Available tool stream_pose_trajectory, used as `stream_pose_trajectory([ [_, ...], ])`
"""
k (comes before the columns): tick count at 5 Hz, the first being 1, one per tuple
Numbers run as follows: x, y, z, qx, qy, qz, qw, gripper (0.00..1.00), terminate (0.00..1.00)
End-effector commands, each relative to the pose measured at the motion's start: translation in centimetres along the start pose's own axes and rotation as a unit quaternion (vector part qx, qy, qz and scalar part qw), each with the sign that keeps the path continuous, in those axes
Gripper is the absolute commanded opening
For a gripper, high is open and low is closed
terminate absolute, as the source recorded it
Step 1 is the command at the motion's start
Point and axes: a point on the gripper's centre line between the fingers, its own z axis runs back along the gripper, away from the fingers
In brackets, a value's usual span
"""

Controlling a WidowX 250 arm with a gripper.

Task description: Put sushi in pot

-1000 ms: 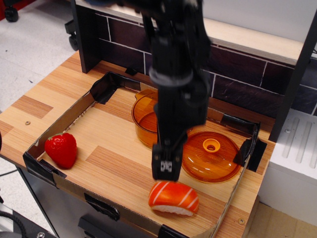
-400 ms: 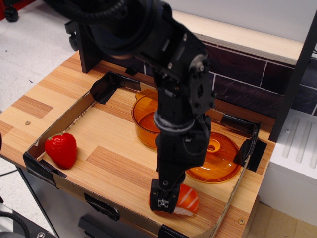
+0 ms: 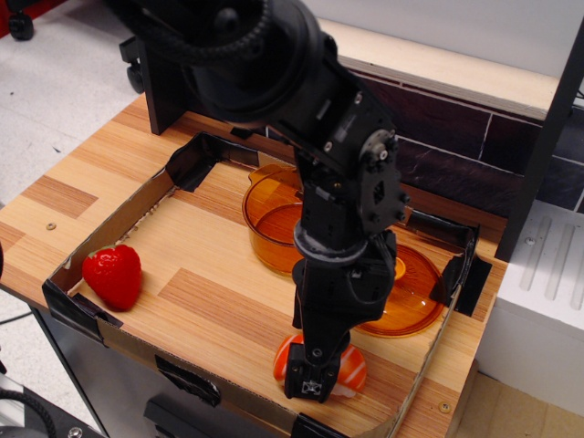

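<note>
Gripper (image 3: 308,381) — now lowered over sushi (image 3: 350,369), lower centre; grip state unclear — pot (image 3: 266,212) awaits, upper centre.

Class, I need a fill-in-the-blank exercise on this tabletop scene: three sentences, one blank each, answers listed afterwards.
1. The gripper is down over the ____.
2. The red fruit near the tray's left corner is a ____.
3. The lid lies beside the pot, so the pot is ____.

Missing words: sushi; strawberry; uncovered
</note>
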Motion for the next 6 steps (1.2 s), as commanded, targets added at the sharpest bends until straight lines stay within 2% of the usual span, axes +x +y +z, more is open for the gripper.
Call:
stream_pose_trajectory([
  [1,-1.0,-0.2,0.4,0.005,-0.004,0.0,1.0,0.0,0.0],
  [2,-1.4,-0.3,1.3,-0.011,-0.013,-0.002,0.9999,0.0,0.0],
  [3,-2.3,0.4,5.3,0.006,-0.052,0.016,0.9985,0.0,0.0],
  [4,-3.5,3.4,9.1,0.012,-0.073,0.096,0.9926,0.0,0.0],
  [5,-4.7,7.0,10.7,0.036,-0.078,0.171,0.9815,0.0,0.0],
  [6,-5.2,9.2,9.9,0.031,-0.074,0.214,0.9735,0.0,0.0],
])
